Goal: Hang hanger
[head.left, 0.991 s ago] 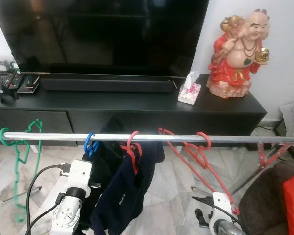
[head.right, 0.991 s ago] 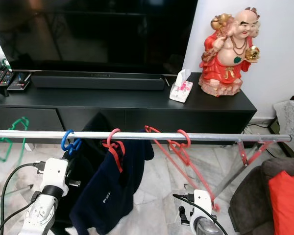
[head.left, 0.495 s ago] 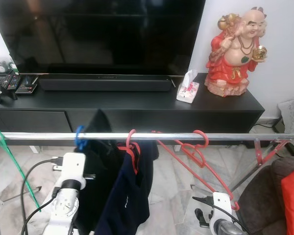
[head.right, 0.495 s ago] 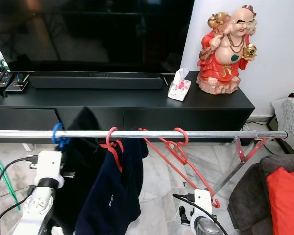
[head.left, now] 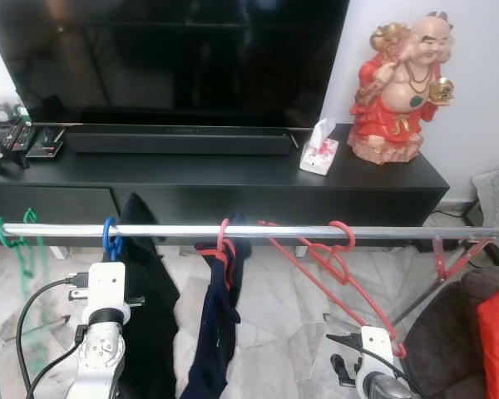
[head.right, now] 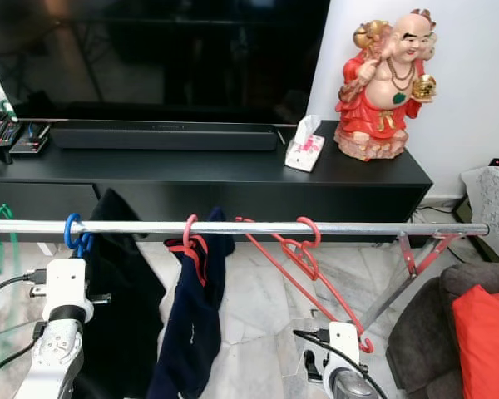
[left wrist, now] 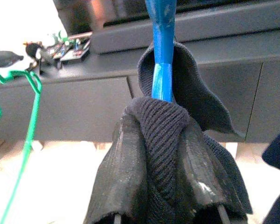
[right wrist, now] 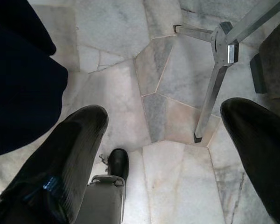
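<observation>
A large dark television [head.left: 175,58] spans the upper frame above a black TV cabinet [head.left: 233,179]. A white wall [head.left: 482,91] fills the upper right. Pale marble floor [head.left: 291,332] covers the lower centre, with a dark sofa [head.left: 466,332] at lower right.

Blue hanger [head.left: 111,239] with dark garment [head.left: 148,324] hooked on silver rail [head.left: 258,232]

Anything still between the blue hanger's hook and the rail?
Nothing visible. The blue hanger already hooks over the rail, between the green hanger and the red one. The left pincer is shut on its dark garment.
</observation>
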